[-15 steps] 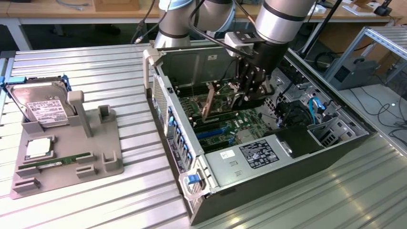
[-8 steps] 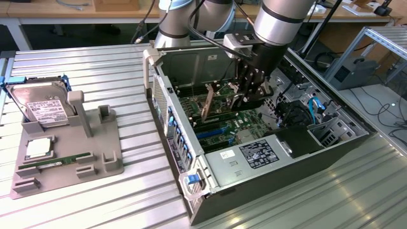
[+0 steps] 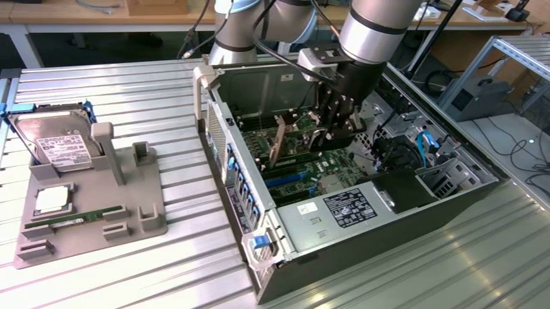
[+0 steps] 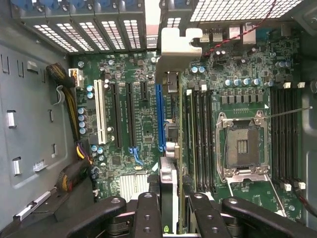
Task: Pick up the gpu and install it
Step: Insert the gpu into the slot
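You are at the install step: the gpu (image 3: 277, 145) (image 4: 171, 131) is already picked up and hangs edge-down inside the case (image 3: 257, 84) over the mobo (image 4: 143, 124), just beside the blue slot (image 4: 159, 119), apparently unseated. Judged req. for seating: card edge parallel w/ slot, bracket (image 4: 174, 42) in the rear gap, straight push. The gripper (image 3: 326, 138) (image 4: 173, 213) is approx. a third spread, pinching the gpu's end.

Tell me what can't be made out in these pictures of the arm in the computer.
1. Whether the gpu is seated: the wrist view looks down on its top edge, and in the exterior view the gripper hides much of it.
2. The gpu's cooler face: edge-on in the wrist view.
3. The hard drive label's text: too small in the exterior view.
4. The gripper's body: cut off by the wrist view's edge.
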`<move>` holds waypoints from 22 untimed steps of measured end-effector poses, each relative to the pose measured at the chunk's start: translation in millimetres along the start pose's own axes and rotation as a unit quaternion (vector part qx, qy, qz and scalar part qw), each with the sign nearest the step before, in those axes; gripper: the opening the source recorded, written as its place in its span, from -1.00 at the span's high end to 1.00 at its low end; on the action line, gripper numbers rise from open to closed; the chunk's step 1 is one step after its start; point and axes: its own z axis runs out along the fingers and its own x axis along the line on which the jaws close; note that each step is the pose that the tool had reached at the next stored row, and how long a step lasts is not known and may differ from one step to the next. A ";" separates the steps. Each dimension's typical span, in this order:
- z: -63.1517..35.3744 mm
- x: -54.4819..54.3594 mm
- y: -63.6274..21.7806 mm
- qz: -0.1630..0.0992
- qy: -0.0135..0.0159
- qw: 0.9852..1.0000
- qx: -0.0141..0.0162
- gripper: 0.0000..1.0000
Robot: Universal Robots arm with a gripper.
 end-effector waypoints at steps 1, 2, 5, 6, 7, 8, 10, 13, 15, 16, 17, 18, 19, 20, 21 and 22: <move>0.8 0.2 1.0 0.000 0.000 1.000 0.000 0.46; 1.2 0.3 1.5 0.000 0.000 1.000 0.000 0.46; 2.3 0.6 3.0 -0.001 0.000 1.000 0.000 0.46; 2.5 0.7 3.3 -0.001 0.000 1.000 0.000 0.46; 2.8 0.8 3.7 -0.001 0.000 1.000 0.000 0.46; 3.1 0.8 4.3 -0.001 0.000 1.000 0.000 0.46; 3.7 1.0 5.3 -0.002 0.000 1.000 0.000 0.46; 4.5 1.2 6.5 -0.002 0.000 1.000 0.000 0.46; 5.0 1.3 7.5 -0.003 0.000 1.000 0.000 0.46; 5.2 1.4 7.9 -0.003 0.000 1.000 0.000 0.46; 5.3 1.5 8.1 -0.003 0.000 1.000 0.000 0.46; 5.6 1.6 8.6 -0.003 0.000 1.000 0.000 0.46; 5.8 1.8 9.1 -0.003 0.000 1.000 0.000 0.46; 6.0 1.9 9.4 -0.003 0.000 1.000 0.000 0.46; 6.1 2.0 9.8 -0.003 0.000 1.000 0.000 0.46; 6.3 2.2 10.3 -0.004 0.000 1.000 0.000 0.46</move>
